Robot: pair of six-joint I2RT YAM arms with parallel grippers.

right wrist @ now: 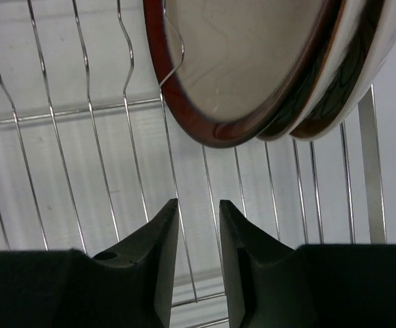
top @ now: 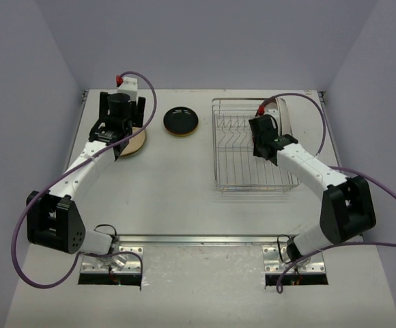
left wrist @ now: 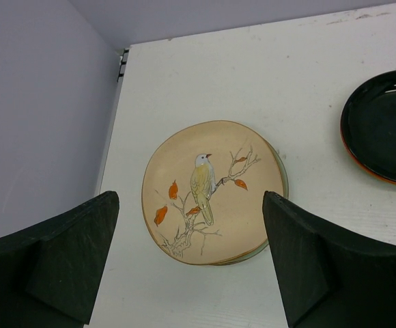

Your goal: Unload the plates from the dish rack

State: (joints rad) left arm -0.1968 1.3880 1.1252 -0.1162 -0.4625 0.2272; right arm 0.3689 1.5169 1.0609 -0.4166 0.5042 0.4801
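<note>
Plates (right wrist: 252,68) left in the dish rack (top: 242,160) stand on edge just ahead of my right pincer (right wrist: 196,219), rims toward it; its jaws are a narrow slit, pinching nothing. My left pincer (left wrist: 190,212), spread, hangs well apart.

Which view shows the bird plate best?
The left wrist view: the bird plate lies whole and close, its painting clear. The top external view shows only its edge under the left gripper. The right wrist view misses it.
</note>
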